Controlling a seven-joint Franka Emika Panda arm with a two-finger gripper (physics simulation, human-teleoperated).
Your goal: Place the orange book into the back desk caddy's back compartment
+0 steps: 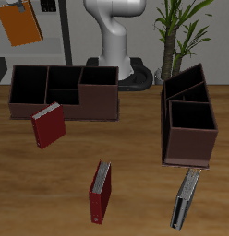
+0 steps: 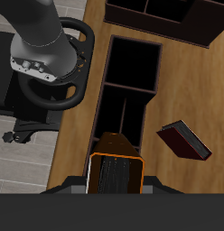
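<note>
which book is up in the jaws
The orange book, lifted above the table's back corner. The two red books and the dark book lie on the table.

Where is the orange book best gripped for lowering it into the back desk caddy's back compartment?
Across its two covers near the upper edge, coming from above. The orange book is thin and flat, so pinched that way it hangs edge-down and should slip into the open-top cells of the back desk caddy. The gripper appears to hold it this way.
</note>
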